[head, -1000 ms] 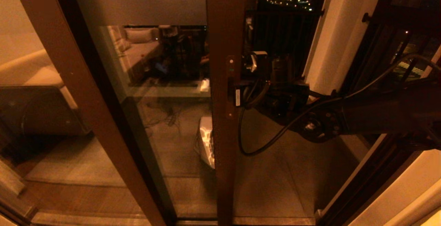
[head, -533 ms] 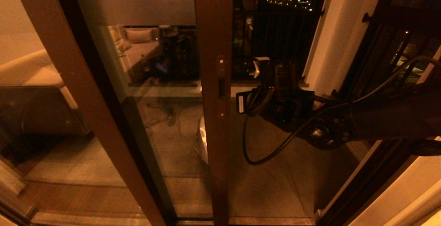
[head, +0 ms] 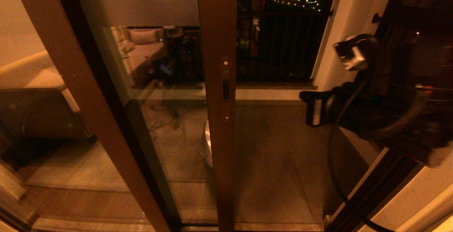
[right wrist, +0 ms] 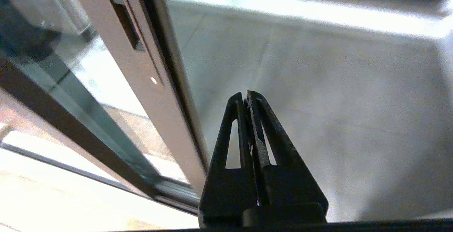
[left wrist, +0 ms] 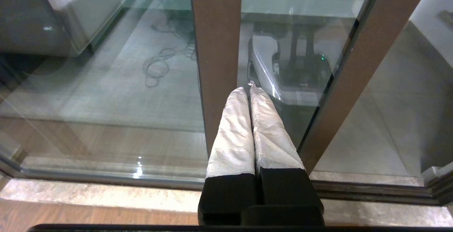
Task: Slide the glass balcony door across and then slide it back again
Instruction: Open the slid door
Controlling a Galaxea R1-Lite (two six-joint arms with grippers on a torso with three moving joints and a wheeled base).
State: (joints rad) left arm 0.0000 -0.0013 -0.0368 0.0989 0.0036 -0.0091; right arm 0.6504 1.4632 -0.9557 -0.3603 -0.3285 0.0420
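Note:
The glass balcony door (head: 166,119) has a dark brown frame and a frosted band (head: 148,7) near the top; no characters show on the band. Its leading post (head: 217,147) stands mid-view and carries a lock recess (head: 225,90), which the right wrist view also shows as a lock recess (right wrist: 125,30). My right gripper (right wrist: 246,92) is shut and empty. It hangs over the balcony floor, apart from the door post (right wrist: 155,111). In the head view the right arm (head: 371,111) sits blurred at the right. My left gripper (left wrist: 247,88), wrapped in white, is shut low in front of the glass.
To the right of the door the opening shows the tiled balcony floor (head: 279,161), a dark railing (head: 279,48) and a white pillar (head: 339,30). A slanted brown frame (head: 70,83) stands at the left. A white object (head: 208,143) lies behind the glass. The floor track (head: 276,226) runs along the bottom.
The door's leading post has slid left and stopped. My right arm has left the door's edge and swung far to the right.

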